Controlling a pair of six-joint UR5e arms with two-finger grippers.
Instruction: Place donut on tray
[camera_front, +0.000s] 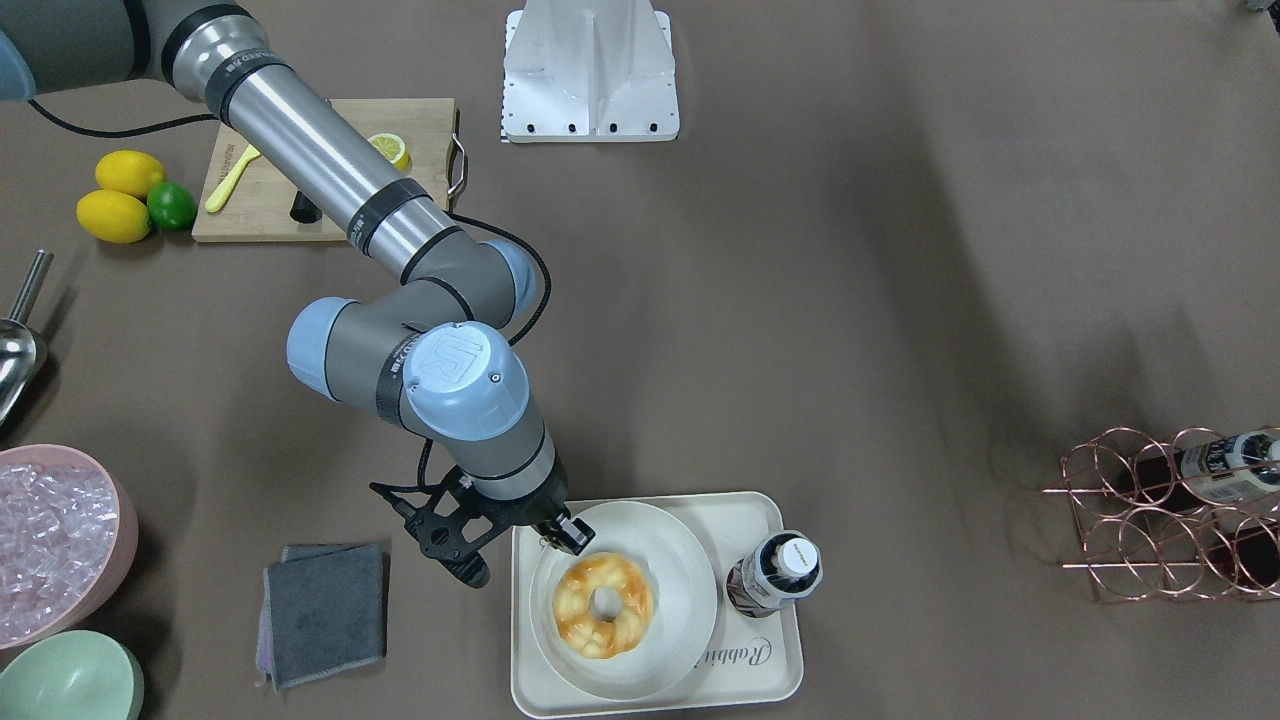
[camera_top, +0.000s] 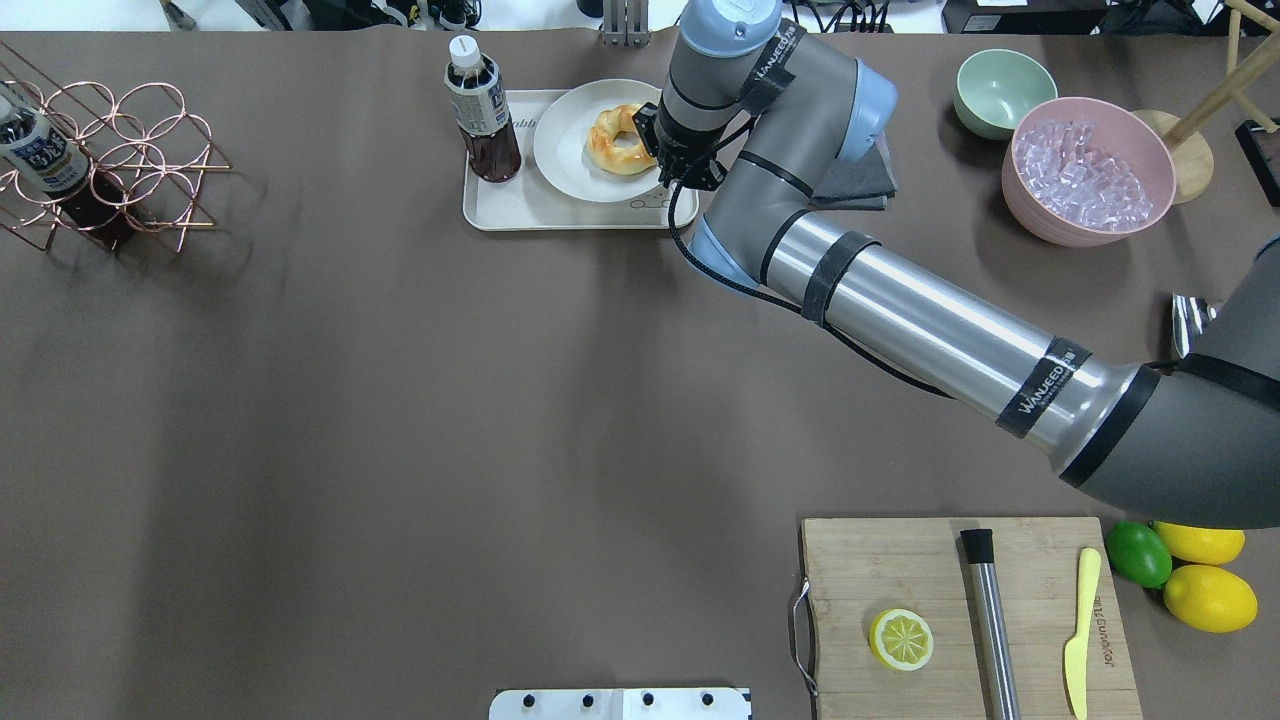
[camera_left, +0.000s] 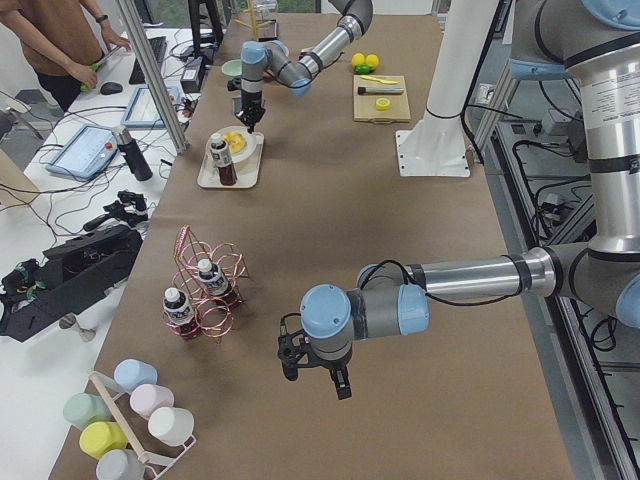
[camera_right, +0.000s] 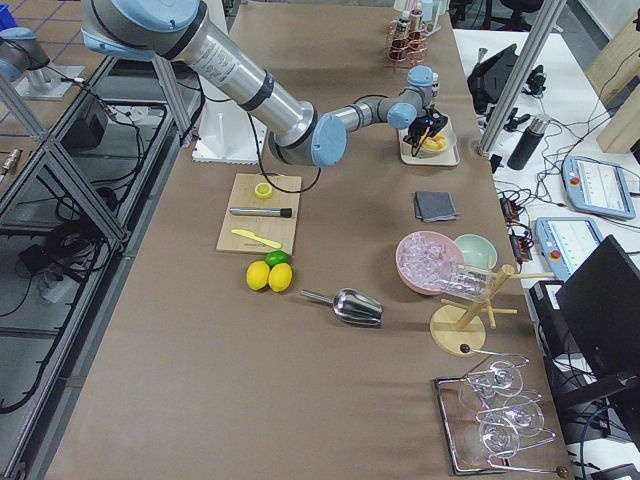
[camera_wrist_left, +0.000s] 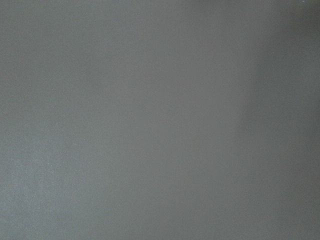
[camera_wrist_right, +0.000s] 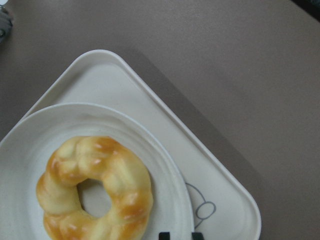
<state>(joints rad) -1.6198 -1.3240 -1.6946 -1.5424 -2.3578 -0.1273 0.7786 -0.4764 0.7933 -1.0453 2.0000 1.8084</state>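
The donut (camera_front: 603, 605) is a golden-orange glazed ring lying on a round cream plate (camera_front: 680, 560), which stands on the cream tray (camera_front: 770, 670) with the "Rabbit" script. It also shows in the overhead view (camera_top: 622, 140) and the right wrist view (camera_wrist_right: 95, 190). My right gripper (camera_front: 567, 532) hovers just above the plate's rim beside the donut, with its fingertips (camera_wrist_right: 164, 235) a little apart, partly open and empty. My left gripper (camera_left: 317, 378) hangs over bare table far from the tray. I cannot tell whether it is open or shut.
A dark drink bottle (camera_front: 775, 575) stands on the tray next to the plate. A grey cloth (camera_front: 325, 612), a pink bowl of ice (camera_front: 50, 545) and a green bowl (camera_front: 65, 685) lie on the robot's right. A copper wire rack (camera_front: 1170, 510) stands on its left.
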